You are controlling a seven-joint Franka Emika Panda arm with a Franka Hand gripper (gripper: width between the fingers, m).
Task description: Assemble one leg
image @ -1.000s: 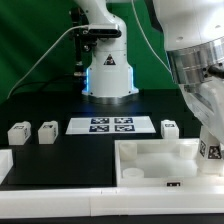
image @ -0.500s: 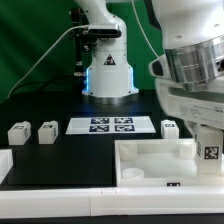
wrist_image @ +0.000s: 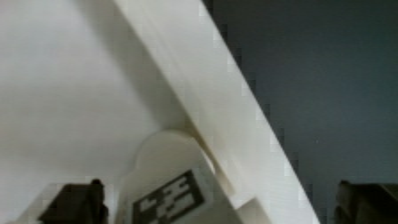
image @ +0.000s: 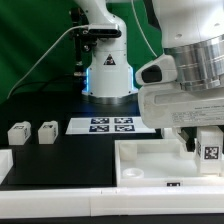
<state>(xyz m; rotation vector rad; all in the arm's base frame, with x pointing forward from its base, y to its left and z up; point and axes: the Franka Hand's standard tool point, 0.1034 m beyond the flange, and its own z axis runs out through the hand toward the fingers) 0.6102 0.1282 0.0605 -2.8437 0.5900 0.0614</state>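
1. Since a second ago my arm (image: 185, 80) has swung toward the exterior view's left, and it now hides the small block that stood beside the marker board.
2. My gripper (wrist_image: 214, 205) has its jaws spread wide, dark fingertips (wrist_image: 75, 203) either side of the leg, not pressing it. Nothing is held.
3. That leg (image: 209, 148), a small white plastic post with a black-and-white square tag, stands upright at the tabletop's near right corner, under the gripper.
4. From the wrist I see its rounded bottom end seated against the raised rim.
5. This tabletop (image: 150, 160) is a large, smooth white square with a rim and round sockets.
6. Two more white blocks (image: 33, 132) sit well off to the left on the black table (image: 60, 155).
7. My marker board (image: 105, 125) lies flat between them and the arm.
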